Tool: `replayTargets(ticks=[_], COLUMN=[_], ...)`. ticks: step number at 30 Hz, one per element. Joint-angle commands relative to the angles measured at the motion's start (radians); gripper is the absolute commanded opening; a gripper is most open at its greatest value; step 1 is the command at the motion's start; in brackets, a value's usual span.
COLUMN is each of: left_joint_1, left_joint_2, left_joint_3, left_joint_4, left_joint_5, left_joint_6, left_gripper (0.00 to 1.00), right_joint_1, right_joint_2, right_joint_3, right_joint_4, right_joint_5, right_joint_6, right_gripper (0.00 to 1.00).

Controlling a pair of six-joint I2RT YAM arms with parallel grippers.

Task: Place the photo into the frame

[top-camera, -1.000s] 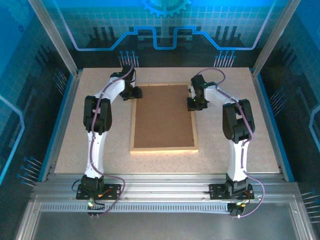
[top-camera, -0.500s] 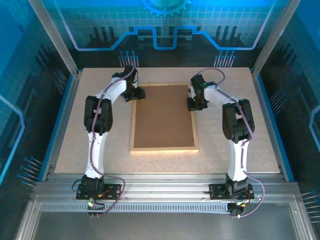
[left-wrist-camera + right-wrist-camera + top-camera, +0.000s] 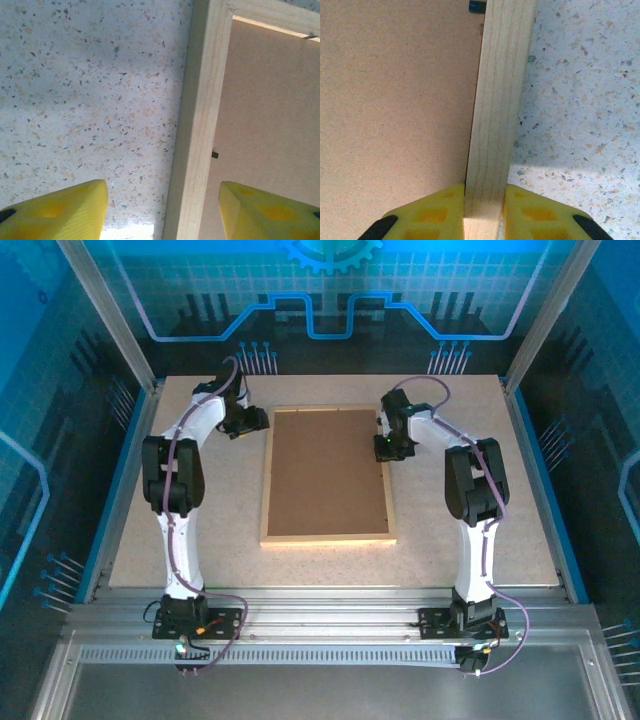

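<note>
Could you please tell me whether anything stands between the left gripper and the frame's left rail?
Nothing visible does. The left gripper is open and straddles the left rail of the frame, with the table on one side and the backing board on the other. The right gripper is shut on the opposite rail.

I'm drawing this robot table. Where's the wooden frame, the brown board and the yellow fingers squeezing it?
frame (image 3: 328, 538): top view, its near bottom rail.
brown board (image 3: 328, 472): top view, its middle.
right fingers (image 3: 435, 212): right wrist view, the left yellow finger's face.
</note>
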Motion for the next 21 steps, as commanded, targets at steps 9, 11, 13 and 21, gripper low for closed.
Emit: replayTargets(ticks=[9,11,13,21], left_joint_1=[-0.005,-0.005,-0.005,-0.011], left_joint_2=[0.079,0.087,0.093,0.128], left_joint_3=[0.028,0.028,0.028,0.043], left_joint_4=[0.016,0.018,0.020,0.018], left_joint_5=[0.050,0.052,0.059,0.087], left_joint_6=[-0.024,-0.026,-0.027,-0.037], left_gripper=[0.61,0.61,0.61,0.61], right_joint_1=[0.026,0.026,0.026,0.027], right_joint_2=[0.015,0.016,0.018,0.024], right_joint_3=[0.017,0.019,0.020,0.025], right_joint_4=[-0.017,-0.017,-0.017,-0.019], right_joint_5=[-0.017,-0.021,-0.022,-0.028], right_joint_6=[-0.022,-0.020,-0.020,-0.021], right_gripper=[0.23,0.23,0.23,0.23])
